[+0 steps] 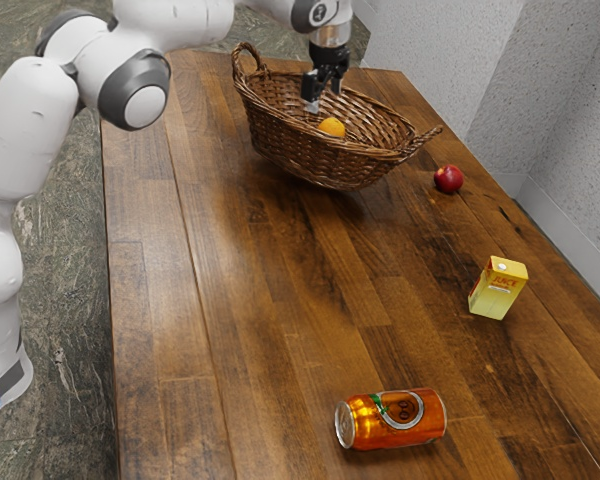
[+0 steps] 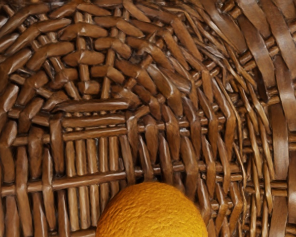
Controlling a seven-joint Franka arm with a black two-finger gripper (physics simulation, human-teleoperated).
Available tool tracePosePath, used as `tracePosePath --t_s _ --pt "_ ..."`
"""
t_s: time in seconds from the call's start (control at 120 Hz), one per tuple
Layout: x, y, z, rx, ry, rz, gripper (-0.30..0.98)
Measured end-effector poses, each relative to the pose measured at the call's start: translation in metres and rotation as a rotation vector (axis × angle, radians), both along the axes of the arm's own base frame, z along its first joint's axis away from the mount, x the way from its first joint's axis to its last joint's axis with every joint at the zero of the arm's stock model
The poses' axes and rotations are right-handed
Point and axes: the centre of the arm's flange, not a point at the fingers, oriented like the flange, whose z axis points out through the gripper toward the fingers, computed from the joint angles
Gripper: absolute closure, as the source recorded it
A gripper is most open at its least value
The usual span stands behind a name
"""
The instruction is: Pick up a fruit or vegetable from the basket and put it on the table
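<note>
The can lies well apart from the basket, where the orange rests, not yet grasped; the gripper has jaws seemingly apart. Lifting, placing remain.

Wicker basket — glossy weave; orange — pebbled; table — glossy wood.

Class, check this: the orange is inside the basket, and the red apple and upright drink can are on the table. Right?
Not quite: the exterior view shows the drink can lying on its side, not upright. The rest stands: the orange is inside the basket, and the red apple and can are on the table.
</note>
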Motion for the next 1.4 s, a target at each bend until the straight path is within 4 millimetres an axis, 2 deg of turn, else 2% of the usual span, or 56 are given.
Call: tracePosePath --t_s 0.067,0.233,0.367,0.625,0.683,0.758,1.017,1.225,1.4 --pt "0.001 0.005 -0.003 0.009 -0.011 -0.006 0.00" --pt "0.010 -0.007 -0.005 0.014 -0.034 -0.053 0.00" --pt "0.011 -0.007 -0.020 0.000 -0.022 -0.066 0.00" --pt "0.011 0.000 -0.030 -0.001 -0.022 -0.077 0.00" --pt "0.016 -0.005 -0.035 -0.004 -0.020 -0.092 0.00" --pt "0.021 -0.011 -0.037 -0.002 -0.025 -0.108 0.00" --pt "0.021 -0.006 -0.040 0.006 -0.031 -0.114 0.00" --pt "0.027 0.000 -0.068 -0.014 -0.006 -0.115 0.00" --pt "0.031 0.001 -0.077 -0.018 -0.006 -0.122 0.00"
